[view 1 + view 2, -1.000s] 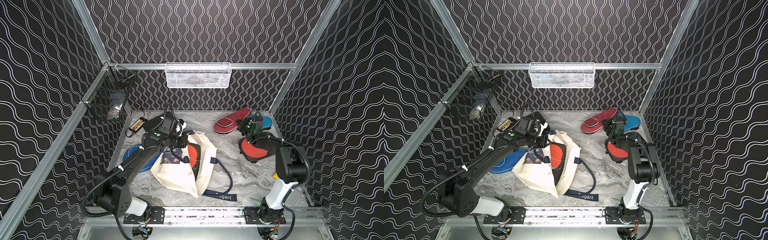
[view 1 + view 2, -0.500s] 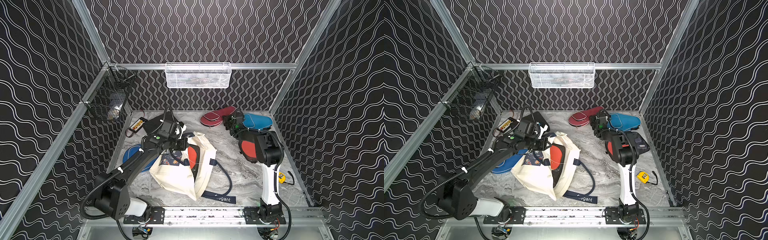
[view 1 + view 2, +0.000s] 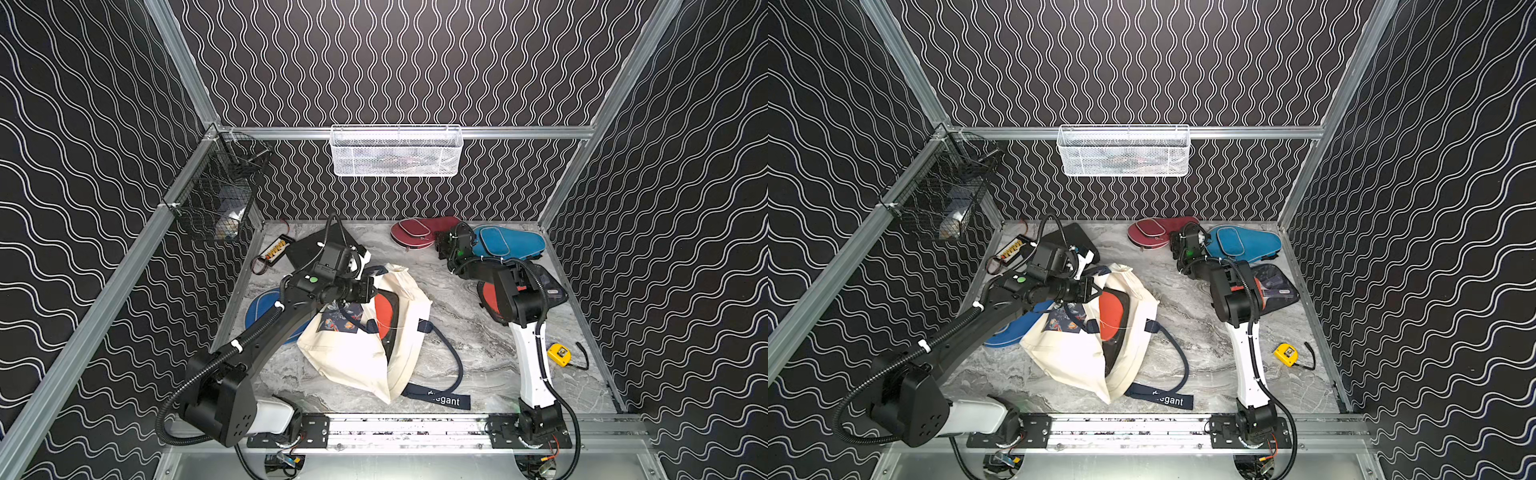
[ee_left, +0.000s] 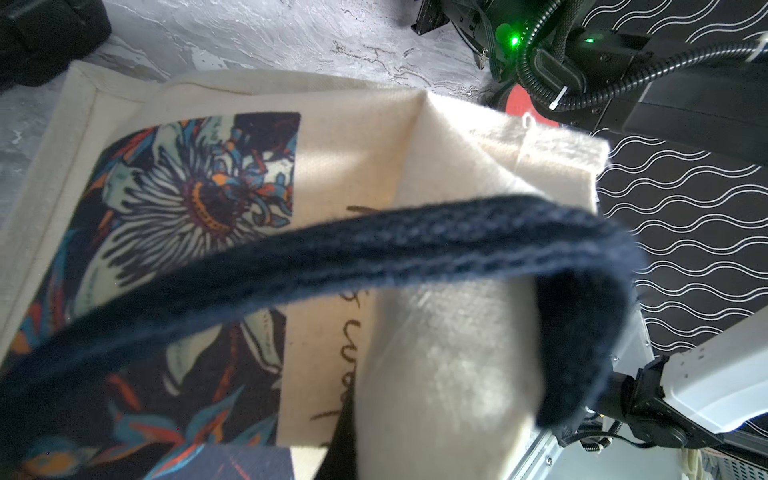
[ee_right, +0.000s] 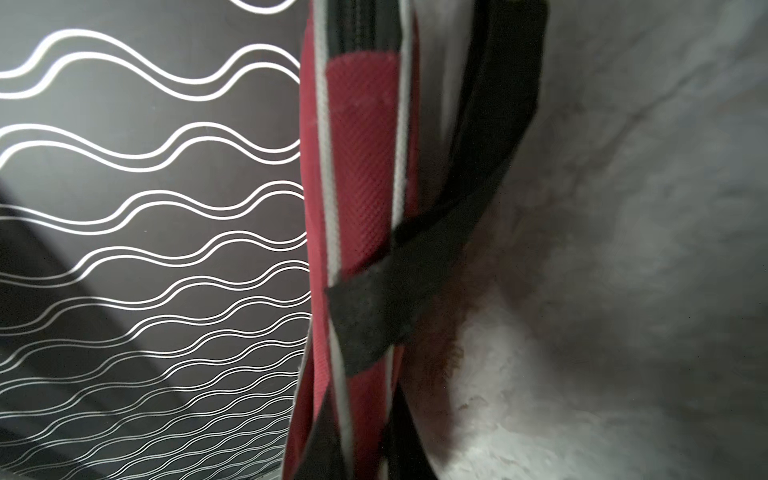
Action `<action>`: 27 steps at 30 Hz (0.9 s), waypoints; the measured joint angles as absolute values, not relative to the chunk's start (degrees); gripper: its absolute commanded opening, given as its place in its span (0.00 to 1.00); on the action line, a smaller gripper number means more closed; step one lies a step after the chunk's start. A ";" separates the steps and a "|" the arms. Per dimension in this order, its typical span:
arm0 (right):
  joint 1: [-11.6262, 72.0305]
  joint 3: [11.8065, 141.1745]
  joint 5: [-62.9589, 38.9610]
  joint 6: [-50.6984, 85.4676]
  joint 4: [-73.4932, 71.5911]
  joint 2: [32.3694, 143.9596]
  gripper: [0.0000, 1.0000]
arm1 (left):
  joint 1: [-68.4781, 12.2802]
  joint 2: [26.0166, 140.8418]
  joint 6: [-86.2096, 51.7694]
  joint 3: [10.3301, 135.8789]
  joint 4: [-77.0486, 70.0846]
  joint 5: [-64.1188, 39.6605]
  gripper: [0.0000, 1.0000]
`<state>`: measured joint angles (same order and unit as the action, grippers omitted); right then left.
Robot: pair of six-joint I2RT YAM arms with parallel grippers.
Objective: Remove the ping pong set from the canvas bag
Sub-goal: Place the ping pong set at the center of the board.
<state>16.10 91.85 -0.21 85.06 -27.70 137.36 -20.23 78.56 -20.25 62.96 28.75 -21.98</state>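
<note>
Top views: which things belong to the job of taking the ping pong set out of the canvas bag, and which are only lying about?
For the job: canvas bag; ping pong set, red, showing in the bag's mouth.
Lying about: red case; blue case at the back; yellow tape measure; white wire basket on the wall.

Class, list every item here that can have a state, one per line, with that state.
Cream canvas tote bag with floral print, partly held up, mouth open.
Red ping pong paddle in black-edged cover, inside the open bag.
Left pincer, shut on the bag's canvas rim.
Right pincer, at the dark red zipped paddle case; grip unclear.
</note>
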 measured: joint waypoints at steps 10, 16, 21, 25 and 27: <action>15.70 89.30 -3.75 82.89 -16.19 131.83 0.65 | -20.23 77.01 -21.06 61.89 28.29 -21.41 0.00; 15.68 86.21 -4.16 78.81 -12.86 125.01 0.86 | -20.21 76.93 -21.28 63.05 29.41 -20.51 0.00; 15.70 75.72 -3.66 72.90 -11.11 112.01 0.96 | -20.21 76.66 -21.76 64.75 31.11 -19.90 0.00; 16.19 63.31 -3.18 67.05 -11.16 97.08 0.99 | -20.23 75.18 -22.37 65.73 32.10 -19.75 0.00; 17.45 56.05 -3.53 63.94 -9.39 88.47 0.99 | -20.23 75.00 -22.37 66.13 32.16 -19.68 0.00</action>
<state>17.45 56.05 -3.53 63.94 -9.39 88.47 -20.23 75.00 -22.37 66.13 32.16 -19.68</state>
